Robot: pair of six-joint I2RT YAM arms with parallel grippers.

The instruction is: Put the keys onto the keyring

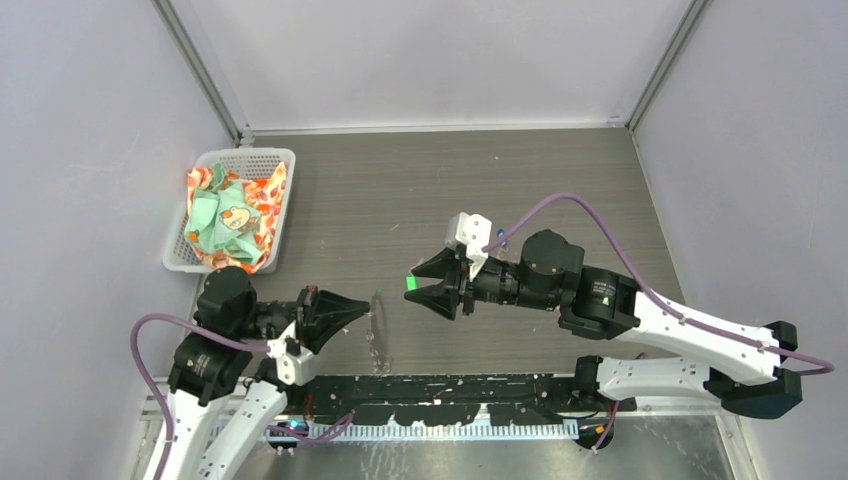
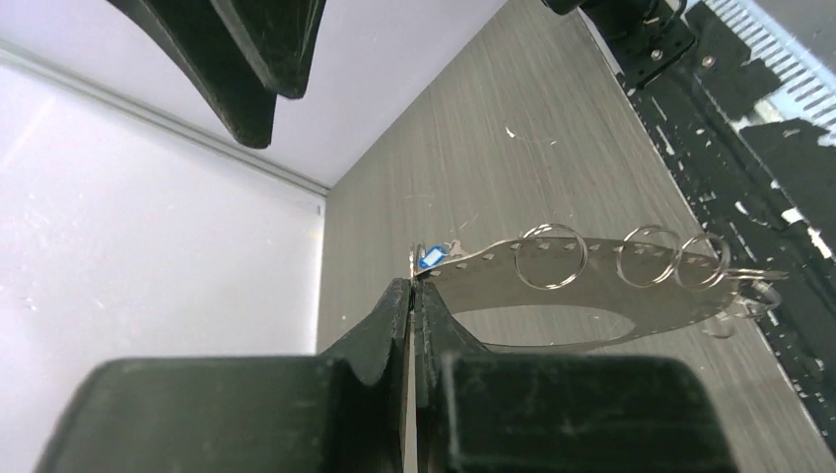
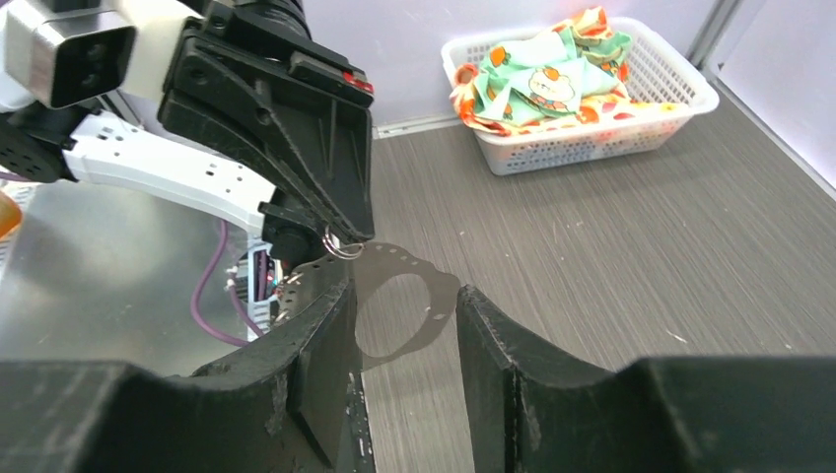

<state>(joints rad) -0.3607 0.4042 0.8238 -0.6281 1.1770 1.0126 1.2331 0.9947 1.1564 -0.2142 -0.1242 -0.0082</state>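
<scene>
Tightly pinched keyring, spread claw facing it

Closest to the arm bases, the left gripper has its jaws pressed together on the edge of the keyring, with only the thin metal showing between them. The keyring stands on edge above the table, sticking out from the fingertips toward the arm bases. From the left wrist it looks like a flat grey band around an oval hole, with small split rings hanging along its upper edge. The blue key lies on the table well beyond the fingertips, and only lines up with them in that view.

A little farther out, the right gripper faces the keyring with its jaws well apart, and nothing shows between them in its own wrist view. From above, the green key appears as a bright speck right at those fingertips. It is too small for me to say whether a finger is touching it. The two grippers are near each other but not touching.

Far back on the left, against the wall, sits a white basket with a crumpled, printed cloth in it.
</scene>
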